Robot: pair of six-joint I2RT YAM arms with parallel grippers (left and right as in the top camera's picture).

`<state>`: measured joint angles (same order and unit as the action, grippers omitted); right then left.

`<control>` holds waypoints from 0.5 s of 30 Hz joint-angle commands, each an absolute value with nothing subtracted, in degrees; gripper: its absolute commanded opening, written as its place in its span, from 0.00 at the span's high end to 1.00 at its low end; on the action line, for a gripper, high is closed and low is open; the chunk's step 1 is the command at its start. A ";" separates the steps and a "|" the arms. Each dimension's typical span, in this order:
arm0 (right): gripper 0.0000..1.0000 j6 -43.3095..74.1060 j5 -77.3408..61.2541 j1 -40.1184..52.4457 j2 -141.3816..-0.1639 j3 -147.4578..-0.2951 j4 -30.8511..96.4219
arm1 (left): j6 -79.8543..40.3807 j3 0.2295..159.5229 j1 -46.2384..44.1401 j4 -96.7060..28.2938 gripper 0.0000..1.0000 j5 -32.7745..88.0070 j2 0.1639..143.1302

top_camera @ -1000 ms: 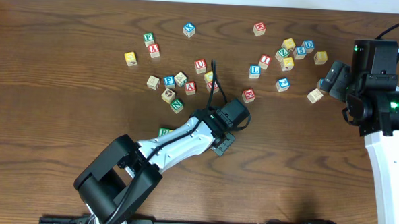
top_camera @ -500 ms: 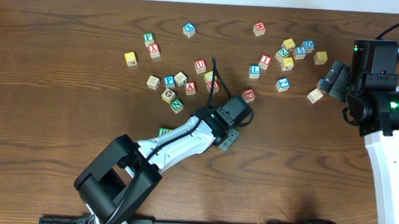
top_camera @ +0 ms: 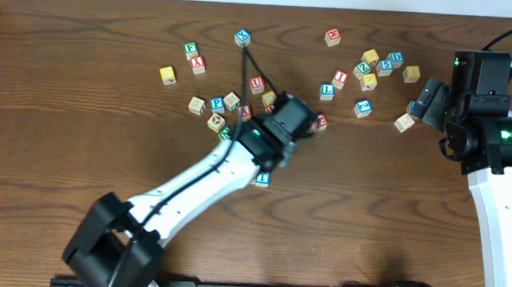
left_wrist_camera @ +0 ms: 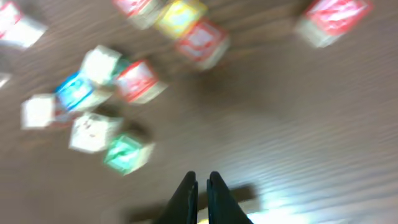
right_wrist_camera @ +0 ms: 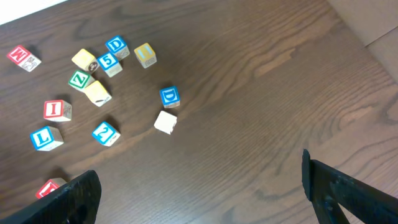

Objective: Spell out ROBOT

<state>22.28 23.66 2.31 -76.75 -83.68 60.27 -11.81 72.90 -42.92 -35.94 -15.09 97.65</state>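
Note:
A blue-printed cube, apparently the T [top_camera: 262,179], lies at the end of a row of cubes mostly hidden under my left forearm. Yellow-faced cubes show at the far left [top_camera: 167,74] and in the right-hand group [top_camera: 371,56]. The R and B cubes cannot be picked out. My left gripper [left_wrist_camera: 202,180] is shut and empty, hovering over bare wood just short of a blurred green cube [left_wrist_camera: 127,154]. From overhead it [top_camera: 285,120] sits by the middle cluster. At the right edge my right gripper [right_wrist_camera: 205,193] stands wide open over bare table, holding nothing.
A middle cluster holds a red U [top_camera: 257,83], a blue cube [top_camera: 217,103] and others. The right-hand group includes a blue L [right_wrist_camera: 45,138], red I [right_wrist_camera: 57,110], green Z [right_wrist_camera: 79,79], blue D [right_wrist_camera: 169,96] and a plain cube [right_wrist_camera: 165,121].
My left arm swung away from the front toward the middle cluster, still shut. A blue cube now shows where the gripper was, and the forearm covers a green cube. The right arm stayed still.

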 commanded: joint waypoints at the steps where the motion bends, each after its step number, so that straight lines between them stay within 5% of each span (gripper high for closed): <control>1: 0.01 21.80 24.47 2.13 -76.62 -84.53 60.25 | -14.83 74.06 -36.97 -41.17 0.93 -18.94 96.42; 15: 0.01 21.78 24.47 2.13 -76.62 -84.53 60.25 | -24.93 70.32 -21.91 -52.90 0.93 -16.80 96.44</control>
